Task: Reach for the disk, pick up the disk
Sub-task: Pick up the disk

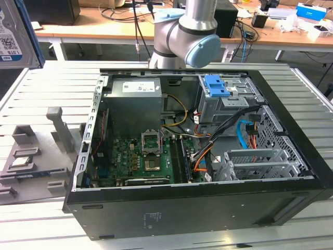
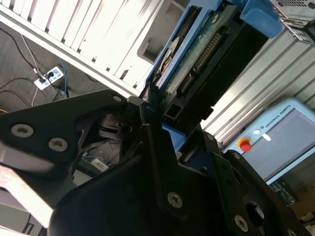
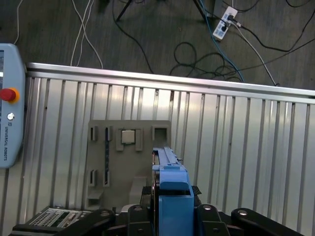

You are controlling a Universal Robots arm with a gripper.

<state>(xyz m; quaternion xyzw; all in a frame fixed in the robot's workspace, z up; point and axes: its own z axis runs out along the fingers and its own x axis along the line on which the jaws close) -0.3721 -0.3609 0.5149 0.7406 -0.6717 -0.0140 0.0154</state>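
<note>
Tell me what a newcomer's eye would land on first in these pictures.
The open computer case lying on the slatted metal table dominates the exterior view, its green board and a blue latch exposed. At that view's upper left the disk hangs in the air, label showing. In the first wrist view the hand is shut on its blue-edged side, above a grey fixture on the table.

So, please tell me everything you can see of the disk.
The disk is a flat silver hard drive with a white-and-blue barcode label, a green circuit board on the other face and a blue plastic bracket along its edges. The gripper clamps it, on edge, in the air above the slatted metal table.
</note>
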